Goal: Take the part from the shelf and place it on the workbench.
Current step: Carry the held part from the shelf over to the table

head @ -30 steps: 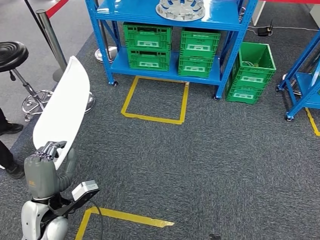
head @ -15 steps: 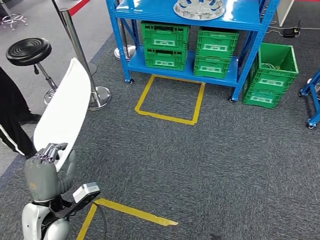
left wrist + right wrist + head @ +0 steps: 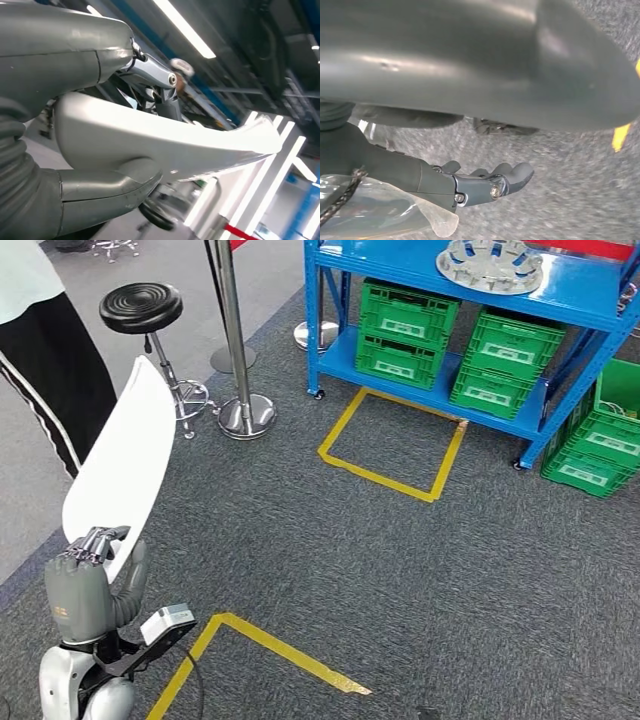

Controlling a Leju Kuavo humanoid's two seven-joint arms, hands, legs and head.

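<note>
My robot's left hand, at the near left of the head view, grips the lower end of the white part, a long curved panel that stands up and leans away toward the far right. In the left wrist view the thumb presses one face of the part and the darker fingers close over the other, so the hand is clamped on it.

The right hand hangs over grey carpet in the right wrist view, fingers slightly curled, apart from the thumb and holding nothing that I can see.

Far right stands the blue shelf. A round silver wheel cover lies on its upper level and green crates sit on the lower one. More green crates stand on the carpet just beside the rack's right leg. A yellow tape rectangle marks the floor in front of the shelf, and another yellow tape line runs along the near floor beside the left arm.

Far left, a black stool stands near a chrome barrier post with a round base. A person in dark trousers stands at the left edge, beyond the part.
</note>
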